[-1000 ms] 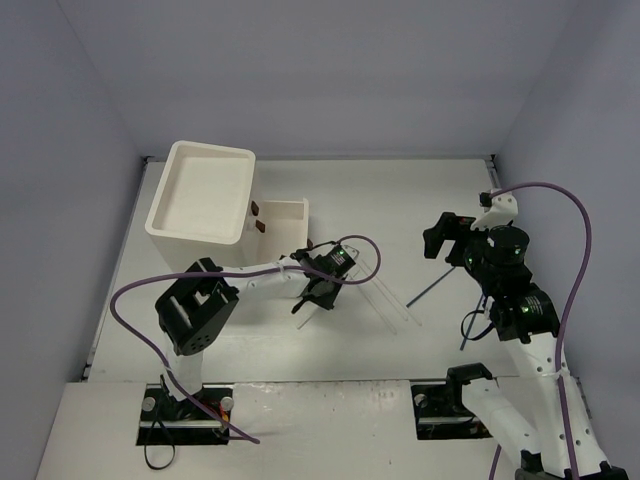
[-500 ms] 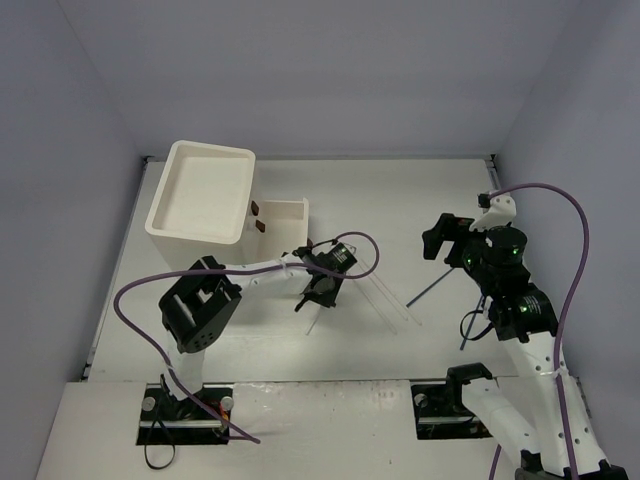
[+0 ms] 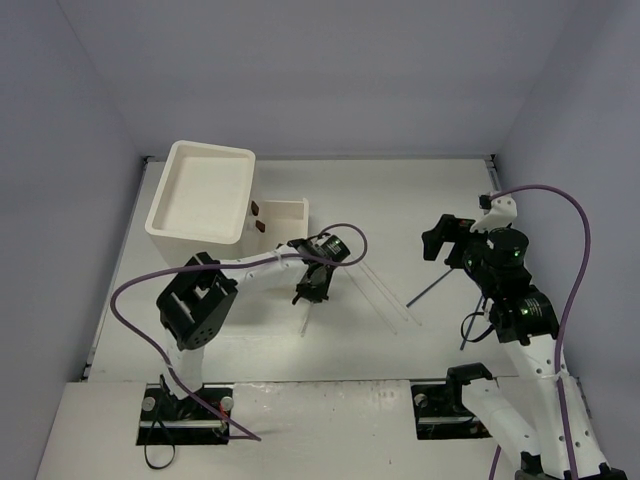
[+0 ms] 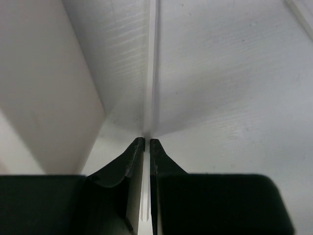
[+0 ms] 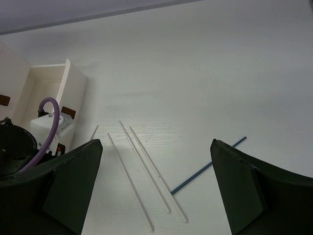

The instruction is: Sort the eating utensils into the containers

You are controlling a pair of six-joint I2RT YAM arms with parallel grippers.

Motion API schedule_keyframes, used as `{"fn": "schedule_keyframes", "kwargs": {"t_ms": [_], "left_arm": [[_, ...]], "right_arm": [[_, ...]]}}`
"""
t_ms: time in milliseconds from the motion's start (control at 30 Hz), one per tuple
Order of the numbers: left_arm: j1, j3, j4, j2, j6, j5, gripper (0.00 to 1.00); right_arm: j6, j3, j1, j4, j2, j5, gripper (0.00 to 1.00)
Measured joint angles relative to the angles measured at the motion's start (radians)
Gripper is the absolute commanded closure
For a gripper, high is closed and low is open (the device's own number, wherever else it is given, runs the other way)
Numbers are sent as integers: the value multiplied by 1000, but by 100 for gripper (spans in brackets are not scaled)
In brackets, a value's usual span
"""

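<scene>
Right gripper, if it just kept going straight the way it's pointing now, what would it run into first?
Probably the clear chopsticks lying on the table. The right gripper is open and holds nothing; they lie directly ahead between its fingers, the blue chopstick just right of them. Depth is hard to judge.

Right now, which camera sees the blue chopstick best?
The right wrist view: the blue chopstick lies bare on the table, whole and close. The top view shows it small and thin, one end near the right arm. The left wrist view doesn't show it.
</scene>
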Motion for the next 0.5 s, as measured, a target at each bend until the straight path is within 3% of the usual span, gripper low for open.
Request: {"fn": "schedule_keyframes", "kwargs": {"t_ms": [267, 500], "left_arm": [[26, 194, -105, -135, -2, -23, 100], [213, 336, -126, -207, -4, -72, 100]], "right_arm": [[0, -2, 0, -2, -8, -5, 9], [0, -2, 0, -6, -7, -16, 9]]}}
